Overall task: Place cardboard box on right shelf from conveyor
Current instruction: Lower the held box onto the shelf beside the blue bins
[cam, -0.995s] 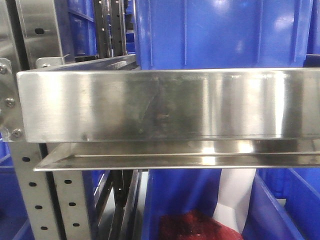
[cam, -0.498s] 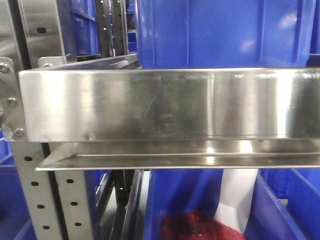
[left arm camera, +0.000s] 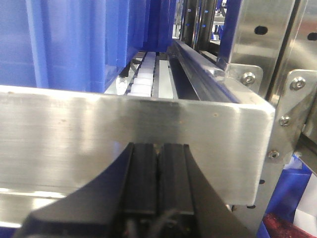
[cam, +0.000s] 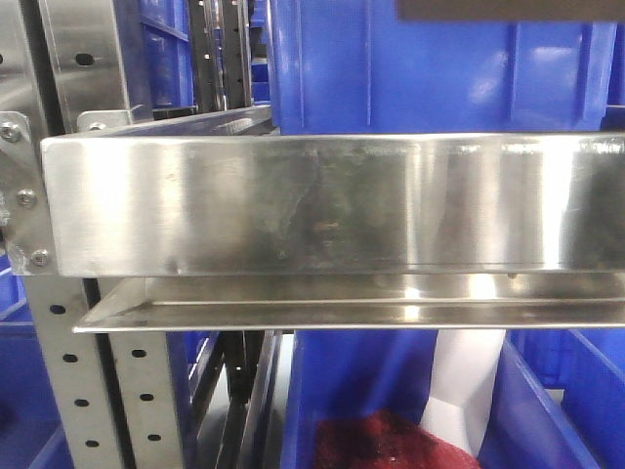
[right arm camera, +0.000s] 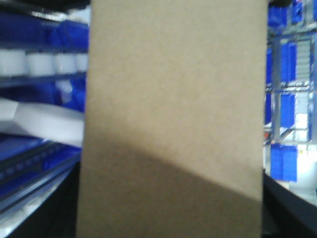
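clamping the cardboard box [right arm camera: 173, 99] between right jaws

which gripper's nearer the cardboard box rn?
Right. The cardboard box fills the right wrist view, flanked by the right gripper. The left gripper, jaws shut, faces the shelf lip; no box there.

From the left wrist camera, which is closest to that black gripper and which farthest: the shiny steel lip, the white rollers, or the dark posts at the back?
1. The right shelf's steel lip, straight ahead of the left gripper.
2. The white rollers, just behind the lip, left of centre.
3. The dark posts, far back, top centre.
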You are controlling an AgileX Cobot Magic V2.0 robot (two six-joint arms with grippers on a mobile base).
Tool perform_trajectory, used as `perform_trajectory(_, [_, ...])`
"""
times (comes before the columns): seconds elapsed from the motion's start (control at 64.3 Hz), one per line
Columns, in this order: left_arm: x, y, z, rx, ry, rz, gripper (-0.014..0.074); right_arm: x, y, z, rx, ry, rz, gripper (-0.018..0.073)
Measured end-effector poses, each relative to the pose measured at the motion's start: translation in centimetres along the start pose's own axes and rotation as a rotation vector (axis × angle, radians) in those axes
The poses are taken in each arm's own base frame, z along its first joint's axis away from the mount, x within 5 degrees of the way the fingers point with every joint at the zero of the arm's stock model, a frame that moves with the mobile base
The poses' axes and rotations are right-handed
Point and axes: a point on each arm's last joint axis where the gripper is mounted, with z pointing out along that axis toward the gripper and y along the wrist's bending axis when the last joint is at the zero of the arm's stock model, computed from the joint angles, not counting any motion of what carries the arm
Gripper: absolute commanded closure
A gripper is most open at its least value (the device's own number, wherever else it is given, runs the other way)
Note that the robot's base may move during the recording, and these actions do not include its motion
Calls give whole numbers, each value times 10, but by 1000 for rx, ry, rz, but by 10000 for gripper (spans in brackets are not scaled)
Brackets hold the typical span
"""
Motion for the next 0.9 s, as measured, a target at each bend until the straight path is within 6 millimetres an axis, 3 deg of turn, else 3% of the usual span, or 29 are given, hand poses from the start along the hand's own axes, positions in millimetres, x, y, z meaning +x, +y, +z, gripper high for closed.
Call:
perform_trajectory(0.435, [0, 0, 0, 0, 0, 0, 715, -6, 14, 37, -64, -9, -31, 397])
perform_trajectory(0.7, [0, 0, 0, 0, 0, 0, 715, -19, 12, 43, 32, -161, -45, 397])
perform_trajectory(0.902, [0, 0, 0, 0, 0, 0, 715, -14, 24, 48, 33, -184, -50, 397])
